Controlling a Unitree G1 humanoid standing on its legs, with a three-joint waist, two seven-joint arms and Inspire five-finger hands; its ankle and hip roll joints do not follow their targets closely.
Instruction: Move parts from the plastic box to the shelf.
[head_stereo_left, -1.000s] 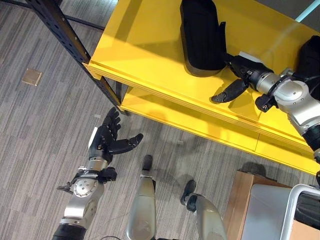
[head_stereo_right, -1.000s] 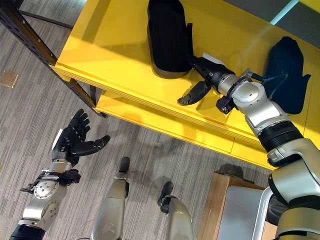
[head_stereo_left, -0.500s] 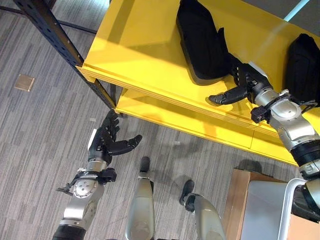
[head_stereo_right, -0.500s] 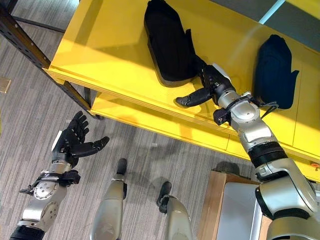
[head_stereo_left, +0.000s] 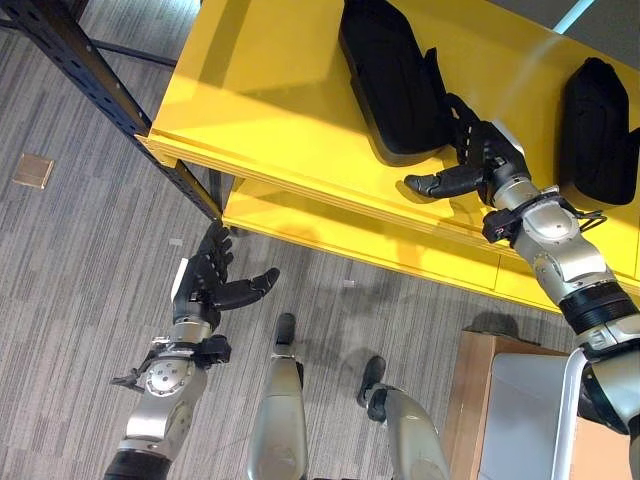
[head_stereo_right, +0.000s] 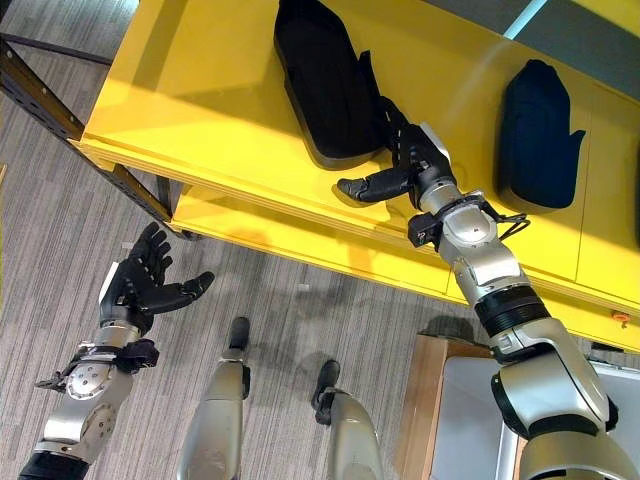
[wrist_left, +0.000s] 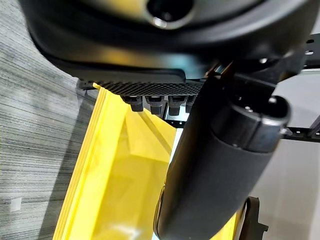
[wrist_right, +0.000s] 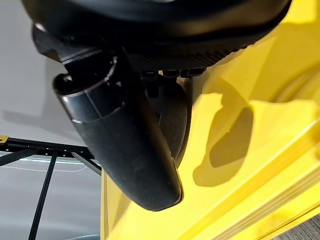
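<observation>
A long black part lies on the top board of the yellow shelf. My right hand is open at that part's near end. Its fingers rest straight against the part's side and its thumb sticks out over the board. In the right wrist view the thumb hangs over the yellow board with nothing held. A second black part lies further right on the same board. My left hand hovers open and empty over the floor below the shelf's front corner.
A black perforated upright carries the shelf at its left corner, and a lower yellow board juts out beneath the top one. At the lower right a grey bin with a pale rim sits beside a wooden block. Grey striped floor lies to the left.
The whole picture has shifted, so the camera moved. My right hand stays at the part's near end, with its thumb swung more level. The left hand holds its pose.
</observation>
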